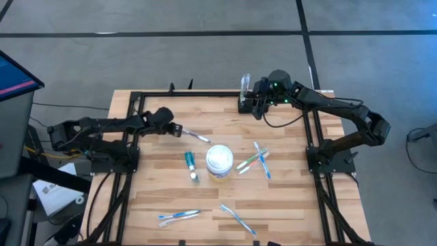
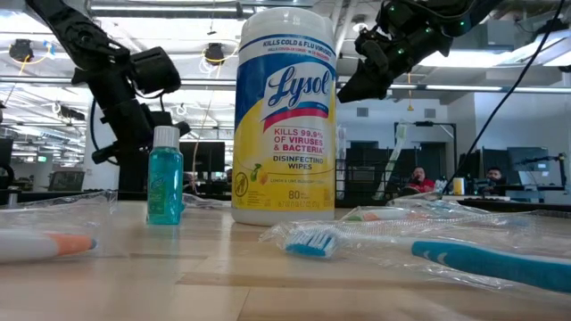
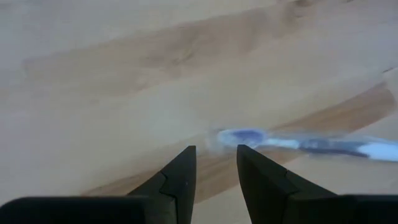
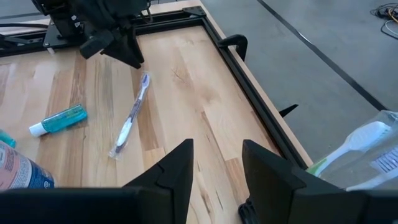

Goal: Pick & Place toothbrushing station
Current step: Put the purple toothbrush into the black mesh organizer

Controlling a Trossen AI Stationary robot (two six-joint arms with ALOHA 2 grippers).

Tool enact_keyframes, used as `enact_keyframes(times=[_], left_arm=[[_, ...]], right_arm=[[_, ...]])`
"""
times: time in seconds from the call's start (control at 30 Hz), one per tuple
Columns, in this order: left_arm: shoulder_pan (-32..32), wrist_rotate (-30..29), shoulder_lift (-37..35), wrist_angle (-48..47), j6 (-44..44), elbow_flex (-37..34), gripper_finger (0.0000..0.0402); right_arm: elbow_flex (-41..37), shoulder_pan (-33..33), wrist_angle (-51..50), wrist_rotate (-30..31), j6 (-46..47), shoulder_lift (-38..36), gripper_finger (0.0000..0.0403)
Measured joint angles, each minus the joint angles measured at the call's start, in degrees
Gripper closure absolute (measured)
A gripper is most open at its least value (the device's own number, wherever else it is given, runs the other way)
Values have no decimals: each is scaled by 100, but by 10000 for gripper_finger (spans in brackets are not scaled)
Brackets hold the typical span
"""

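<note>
A small black toothbrushing station (image 1: 243, 104) stands at the table's far edge, with a plastic-wrapped toothbrush (image 4: 364, 146) sticking up from it. My right gripper (image 4: 217, 144) hovers beside it, open and empty, raised above the table (image 2: 355, 87). My left gripper (image 3: 216, 149) is open at the left, tilted down over the wood. A blue-and-white toothbrush (image 3: 298, 142) lies flat just beyond its fingertips, head end nearest them (image 1: 194, 135). Nothing sits between either pair of fingers.
A white-lidded wipes tub (image 1: 220, 161) stands mid-table, and a teal tube (image 1: 190, 162) lies left of it. Wrapped toothbrushes lie to the tub's right (image 1: 254, 161) and near the front edge (image 1: 179, 215) (image 1: 237, 217). A black frame (image 1: 136, 102) rims the table.
</note>
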Motion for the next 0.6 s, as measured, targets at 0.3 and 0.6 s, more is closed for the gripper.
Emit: enact_keyframes(times=[0.3, 0.6], left_arm=[[-4, 167, 0, 755, 975, -514, 291], [-24, 165, 2, 1176, 2327, -666, 291]], right_arm=[[0, 0, -33, 0, 2, 0, 275], [0, 0, -27, 0, 11, 0, 276]])
